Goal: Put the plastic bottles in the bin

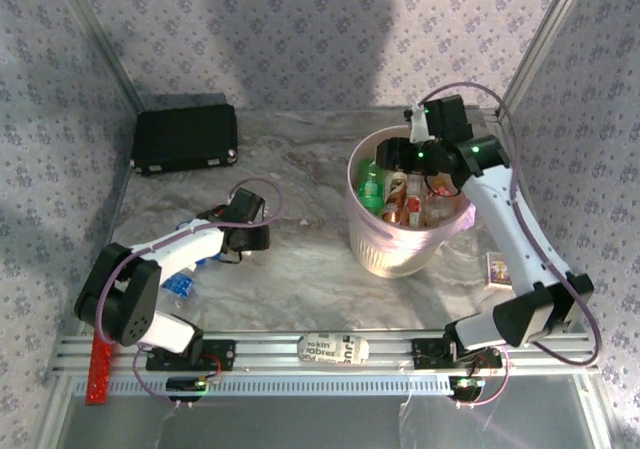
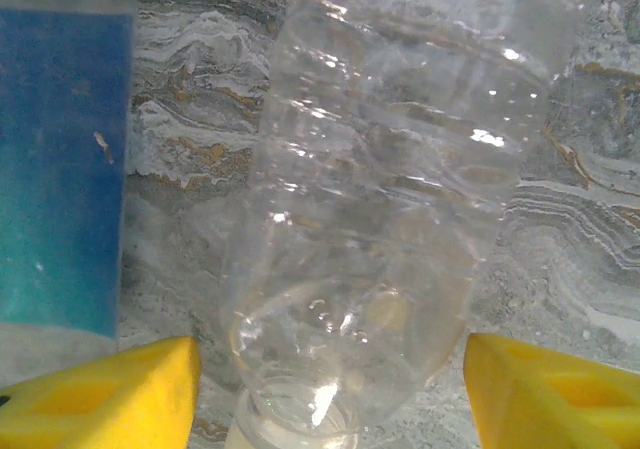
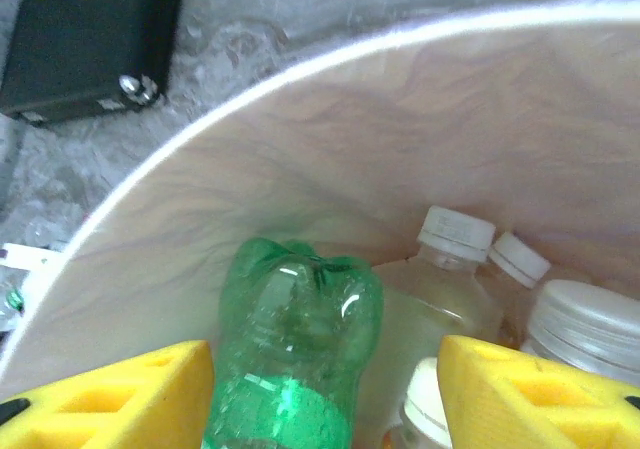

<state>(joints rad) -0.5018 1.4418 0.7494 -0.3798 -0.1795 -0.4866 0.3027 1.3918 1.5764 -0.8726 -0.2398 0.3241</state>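
Note:
The pale pink bin stands right of centre with several bottles inside, among them a green bottle. My right gripper hangs over the bin's far left rim. In the right wrist view it is open, and the green bottle stands upside down between the yellow fingers, next to white-capped clear bottles. My left gripper is low on the table at the left. It is open around a clear bottle lying on the marble, neck toward the camera, with a blue-labelled bottle beside it.
A flat black case lies at the back left and shows past the bin's rim. A small card sits right of the bin. A printed strip and a red ruler lie on the front rail.

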